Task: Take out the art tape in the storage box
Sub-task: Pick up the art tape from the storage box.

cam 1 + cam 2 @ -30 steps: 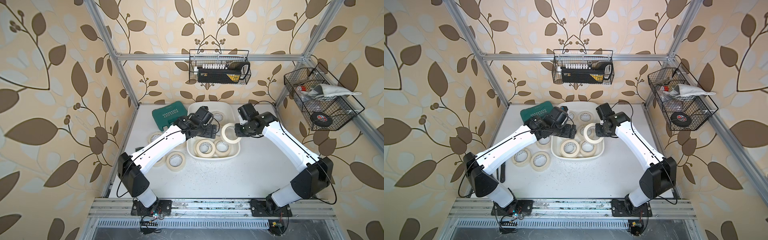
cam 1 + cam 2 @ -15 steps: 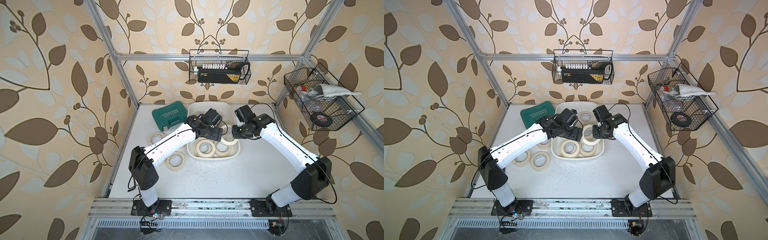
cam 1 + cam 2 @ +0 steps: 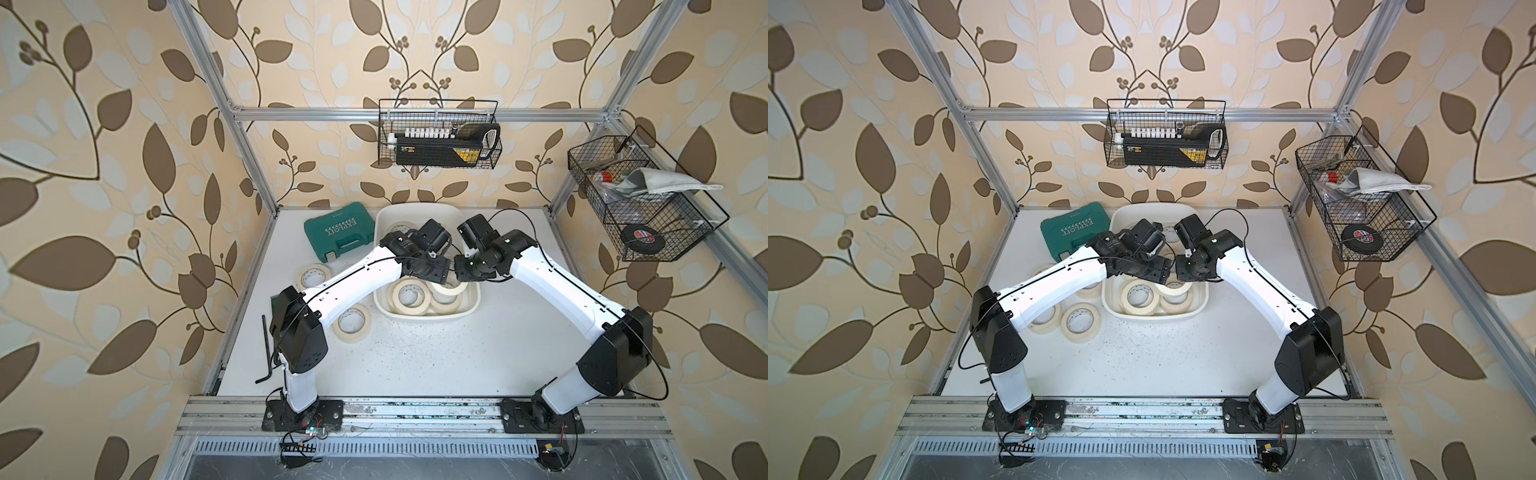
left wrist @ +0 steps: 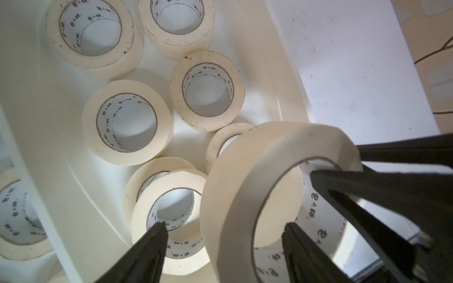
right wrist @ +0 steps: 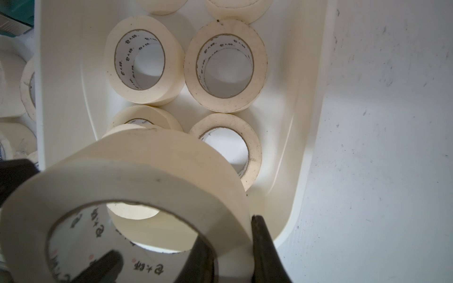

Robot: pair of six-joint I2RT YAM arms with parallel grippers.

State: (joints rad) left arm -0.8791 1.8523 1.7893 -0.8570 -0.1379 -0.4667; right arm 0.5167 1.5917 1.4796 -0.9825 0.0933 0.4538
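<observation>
Since a second before, both arms had come together over the storage box (image 3: 428,319), and the held roll (image 4: 245,166) had come lower. The right end effector (image 5: 229,235) pinched that roll's wall, one finger in the hole and one outside. The left end effector (image 4: 223,225) was spread, its fingers (image 4: 152,247) on either side of the same wall. More art tape (image 4: 127,122) lay flat in the box, mid-frame in both top views. Loose rolls (image 3: 353,322) lay on the tabletop (image 3: 457,357) to its left
</observation>
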